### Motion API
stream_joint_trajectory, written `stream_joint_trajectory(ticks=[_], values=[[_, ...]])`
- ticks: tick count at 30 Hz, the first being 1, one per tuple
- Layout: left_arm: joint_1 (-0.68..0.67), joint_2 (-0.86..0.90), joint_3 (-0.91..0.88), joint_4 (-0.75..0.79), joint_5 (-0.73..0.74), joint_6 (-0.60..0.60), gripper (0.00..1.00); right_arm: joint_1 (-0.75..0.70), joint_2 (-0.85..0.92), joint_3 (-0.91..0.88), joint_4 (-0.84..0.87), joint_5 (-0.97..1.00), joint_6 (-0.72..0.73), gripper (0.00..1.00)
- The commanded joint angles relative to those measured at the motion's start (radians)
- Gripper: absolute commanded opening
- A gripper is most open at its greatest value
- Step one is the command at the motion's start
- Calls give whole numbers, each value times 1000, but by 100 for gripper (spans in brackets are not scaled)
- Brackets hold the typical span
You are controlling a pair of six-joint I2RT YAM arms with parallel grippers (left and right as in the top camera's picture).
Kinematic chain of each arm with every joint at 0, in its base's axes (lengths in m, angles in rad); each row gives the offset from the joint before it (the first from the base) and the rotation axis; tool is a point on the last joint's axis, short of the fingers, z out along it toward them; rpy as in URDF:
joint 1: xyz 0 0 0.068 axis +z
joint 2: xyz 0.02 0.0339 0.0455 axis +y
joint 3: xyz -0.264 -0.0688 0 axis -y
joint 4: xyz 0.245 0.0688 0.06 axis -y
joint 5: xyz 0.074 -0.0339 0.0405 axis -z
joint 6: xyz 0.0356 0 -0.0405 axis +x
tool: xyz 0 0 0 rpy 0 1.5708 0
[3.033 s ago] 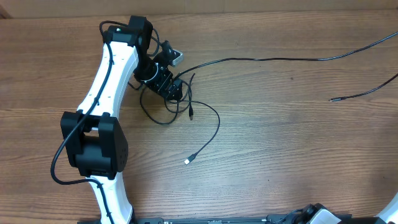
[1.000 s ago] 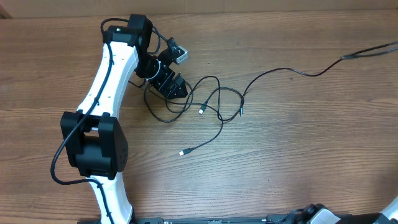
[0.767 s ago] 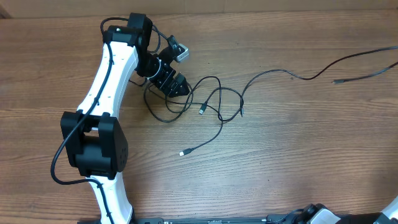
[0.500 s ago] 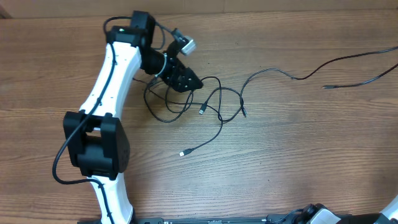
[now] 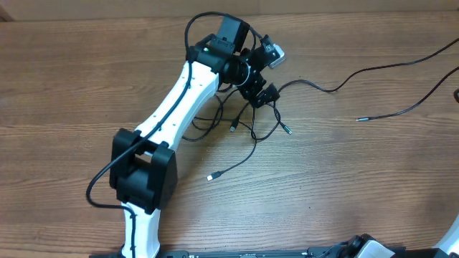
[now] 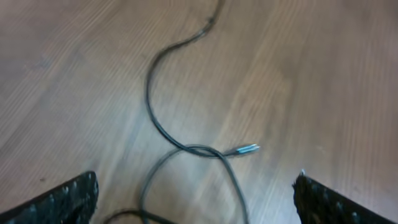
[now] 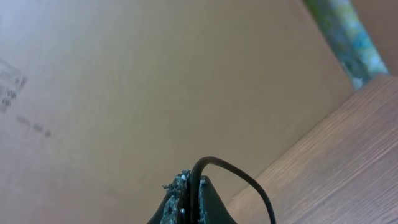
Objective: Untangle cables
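– Where on the worktop (image 5: 344, 193) did the cables (image 6: 149, 93) lie?
– In loose coils near twelve o'clock, with strands running off toward three.
– And the tools?
– The left tool (image 6: 194, 186) hung spread wide above a loop and a silvery tip (image 6: 247, 149). The right tool (image 7: 186, 186) was clenched on one strand.

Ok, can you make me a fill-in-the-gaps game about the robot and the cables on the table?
1. The cables lie on a table made of ____.
2. The left gripper is wide ____ and holds nothing.
3. The right gripper is pinching one thin black ____.
4. In the left wrist view, the plug at the cable's end has a tip of the colour ____.

Missing words: wood; open; cable; silver.
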Motion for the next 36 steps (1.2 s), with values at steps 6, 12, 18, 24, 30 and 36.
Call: stream_joint_trajectory(ticks=[6,12,18,24,30,36], values=[[6,207,4,112,-49,-219,100,2,0,26,-72,-71,-129,4],[-7,239,4,157,-74,-215,100,2,0,26,-110,-71,-143,4],[-37,240,4,207,-229,-215,100,2,0,26,-152,-71,-143,4],[-96,242,4,246,-408,-235,100,2,0,26,-162,-72,-142,4],[-112,267,4,307,-457,-367,100,2,0,26,-200,-71,-143,4],[-111,303,4,300,-449,-451,100,2,0,26,-204,-71,-148,4]])
